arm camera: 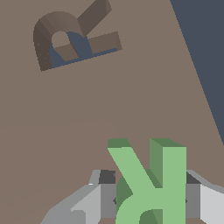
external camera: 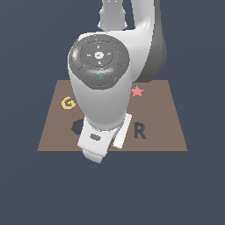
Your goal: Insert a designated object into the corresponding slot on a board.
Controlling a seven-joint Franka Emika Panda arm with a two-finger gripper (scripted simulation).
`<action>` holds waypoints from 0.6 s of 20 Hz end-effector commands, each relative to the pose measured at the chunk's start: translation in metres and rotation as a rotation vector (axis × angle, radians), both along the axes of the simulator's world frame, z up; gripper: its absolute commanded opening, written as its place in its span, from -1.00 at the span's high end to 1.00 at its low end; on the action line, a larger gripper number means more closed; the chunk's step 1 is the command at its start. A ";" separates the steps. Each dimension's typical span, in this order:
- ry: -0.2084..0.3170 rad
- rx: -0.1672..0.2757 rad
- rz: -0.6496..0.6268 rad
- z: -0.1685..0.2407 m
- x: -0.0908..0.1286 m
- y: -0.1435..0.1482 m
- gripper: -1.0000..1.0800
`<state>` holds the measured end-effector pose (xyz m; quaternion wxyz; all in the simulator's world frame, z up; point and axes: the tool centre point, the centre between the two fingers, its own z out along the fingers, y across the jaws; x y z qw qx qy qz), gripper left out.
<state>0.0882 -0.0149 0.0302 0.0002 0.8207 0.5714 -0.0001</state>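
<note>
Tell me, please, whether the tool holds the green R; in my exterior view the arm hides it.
Observer: Yes. In the wrist view the R sits clamped in the tool, a finger on either side.
Operator: Thank you. Is it in the slot yet?
Observer: No. The slot is empty, and bare board lies between it and the R.
Operator: Does the R line up with the slot?
Observer: Not quite; the slot's outline looks turned relative to the held R.
</note>
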 end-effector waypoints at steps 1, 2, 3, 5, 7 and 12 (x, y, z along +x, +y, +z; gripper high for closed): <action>0.000 0.000 -0.010 0.000 -0.001 0.001 1.00; 0.000 0.000 -0.017 0.000 -0.001 0.001 1.00; 0.000 0.000 -0.026 0.000 -0.002 0.002 1.00; 0.000 0.000 -0.046 0.000 -0.003 0.003 1.00; 0.000 0.000 -0.072 0.001 -0.004 0.005 1.00; 0.000 0.000 -0.160 0.001 -0.009 0.011 1.00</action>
